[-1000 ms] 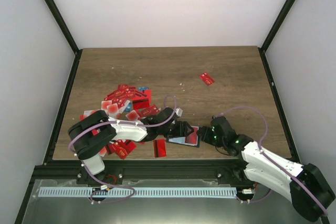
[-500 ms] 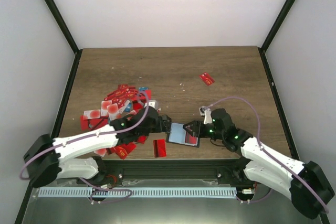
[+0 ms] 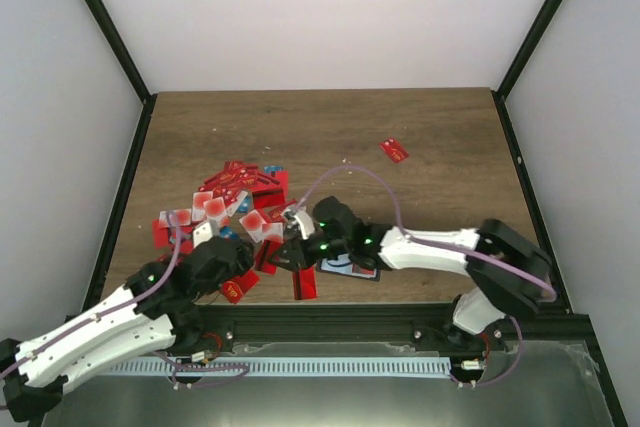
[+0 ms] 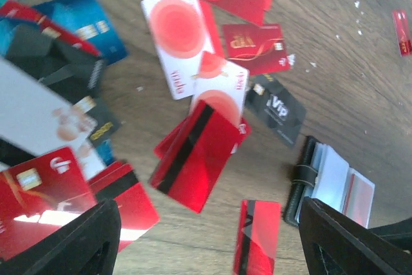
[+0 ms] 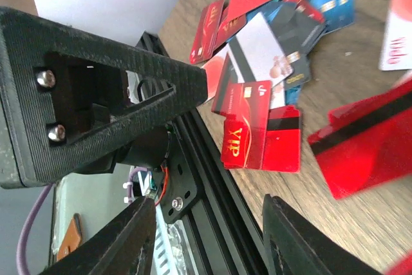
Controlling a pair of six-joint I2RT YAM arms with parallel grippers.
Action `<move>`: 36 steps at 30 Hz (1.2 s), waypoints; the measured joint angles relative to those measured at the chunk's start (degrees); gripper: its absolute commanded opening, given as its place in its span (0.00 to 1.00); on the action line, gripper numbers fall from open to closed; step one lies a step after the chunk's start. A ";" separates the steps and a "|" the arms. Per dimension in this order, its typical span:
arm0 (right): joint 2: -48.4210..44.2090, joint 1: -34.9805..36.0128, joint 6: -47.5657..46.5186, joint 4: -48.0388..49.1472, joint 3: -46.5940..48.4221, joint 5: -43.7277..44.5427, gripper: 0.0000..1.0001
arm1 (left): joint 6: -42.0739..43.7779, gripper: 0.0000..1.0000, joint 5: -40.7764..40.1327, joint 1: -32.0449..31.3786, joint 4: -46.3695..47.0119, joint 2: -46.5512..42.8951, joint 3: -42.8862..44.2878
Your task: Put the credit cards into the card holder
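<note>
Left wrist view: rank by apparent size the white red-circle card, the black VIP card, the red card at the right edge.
1. white card
2. black VIP card
3. red card, farther off and cropped by the frame, so its true size is unsure.

Bare wood-grain table point(image 3: 440, 197), a few white specks point(image 3: 346, 160) near its middle, and a slotted pale strip point(image 3: 330, 367) running just beyond its near edge.

Pulled left fingers point(image 4: 59, 244) back toward 9 o'clock; swung right fingers point(image 5: 103, 91) toward 9 o'clock, past card holder point(image 3: 354, 268) to credit cards point(image 3: 240, 192).
</note>
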 measured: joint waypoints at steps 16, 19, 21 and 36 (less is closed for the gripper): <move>28.41 2.93 -2.97 1.46 22.64 -10.56 0.41 | -18.62 0.75 -4.55 0.00 -9.51 -8.22 -13.25; 31.30 2.97 -3.43 0.68 25.07 -11.39 0.41 | -19.28 0.75 -6.10 0.02 -9.27 -6.10 -13.25; 32.63 2.95 -3.76 0.31 26.32 -11.80 0.40 | -19.34 0.75 -6.69 0.00 -9.07 -4.72 -13.25; 35.19 2.21 -3.93 0.48 27.56 -12.94 0.30 | -17.64 0.73 -7.13 2.14 -3.41 -4.72 -16.70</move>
